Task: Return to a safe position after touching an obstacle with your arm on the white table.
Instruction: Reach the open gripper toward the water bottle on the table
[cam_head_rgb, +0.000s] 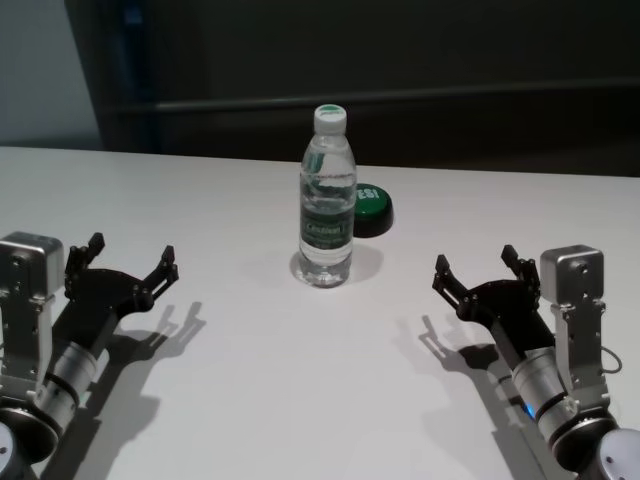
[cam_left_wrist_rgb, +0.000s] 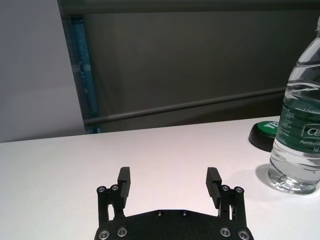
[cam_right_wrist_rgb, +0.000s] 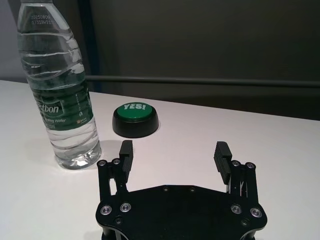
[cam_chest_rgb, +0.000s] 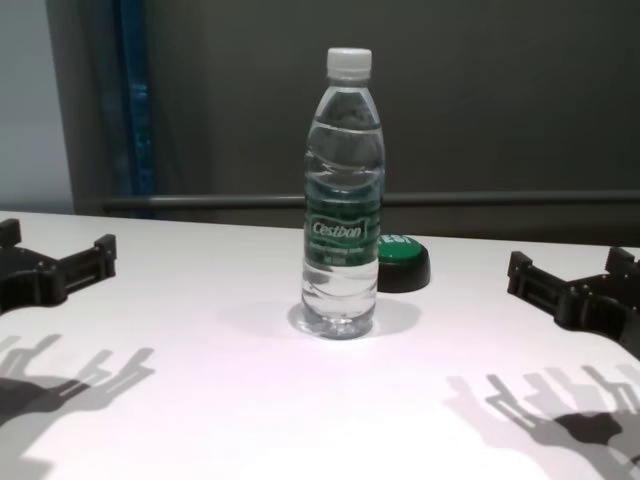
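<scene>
While both pincers, the left pincer (cam_head_rgb: 130, 257) and the right pincer (cam_head_rgb: 477, 265), sat released at the frame's lower corners, a careless inward swing risked toppling the tall clear plastic water bottle with white cap and green label (cam_head_rgb: 327, 200) at centre of the plain white desk (cam_head_rgb: 250, 400).

Upright water bottle (cam_chest_rgb: 343, 200) on white table (cam_chest_rgb: 200, 300)
Green-topped button (cam_chest_rgb: 400, 264) just behind; left gripper (cam_chest_rgb: 55, 258) and right gripper (cam_chest_rgb: 570, 275) spread wide, well apart at either edge

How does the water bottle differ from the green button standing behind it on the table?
The water bottle is tall, slim and clear with a white cap; the green button is a low, wide black disc with a green top. The bottle's green label reads "Cestbon"; the button reads "YES!". The bottle stands nearer the robot, the button behind it to the right. Both stand upright on the white table, untouched by either gripper.
</scene>
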